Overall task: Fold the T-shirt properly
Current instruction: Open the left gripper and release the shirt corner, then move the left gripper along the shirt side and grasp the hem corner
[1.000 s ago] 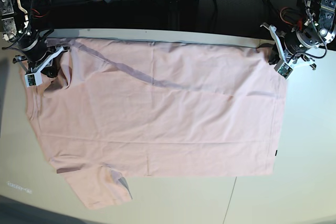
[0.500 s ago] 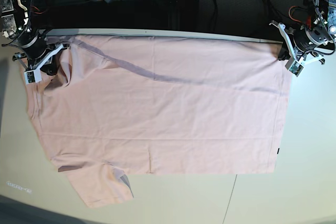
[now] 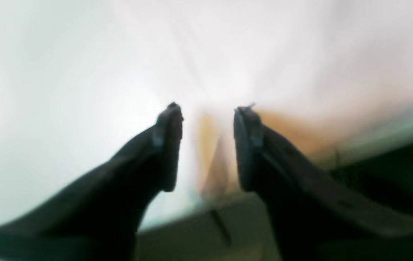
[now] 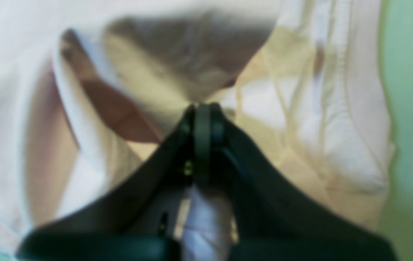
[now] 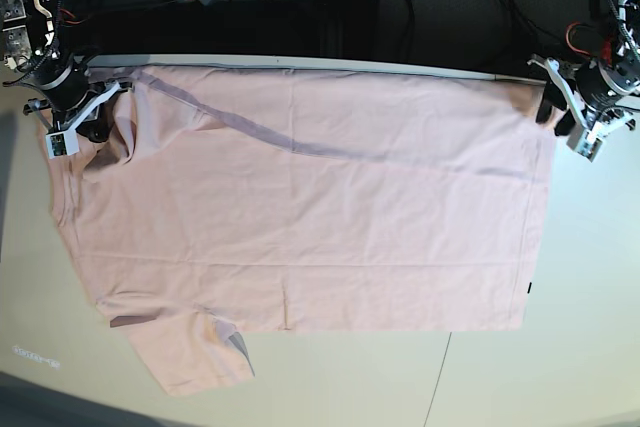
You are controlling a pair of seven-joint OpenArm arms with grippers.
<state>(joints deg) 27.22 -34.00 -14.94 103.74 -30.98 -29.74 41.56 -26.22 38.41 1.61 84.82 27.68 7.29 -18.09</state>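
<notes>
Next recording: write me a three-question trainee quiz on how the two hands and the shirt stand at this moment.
1. True or false: the left hand has its fingers clamped on fabric.
2. Which hand pinches the pale pink cotton T-shirt: A) left B) right C) both?
3. Fill in: in the base view, one short sleeve lies toward the table's ___ edge.

Key
1. False: its fingers stand apart, with only blurred cloth beyond them.
2. B: the right hand is closed on bunched fabric.
3. Near.
</notes>
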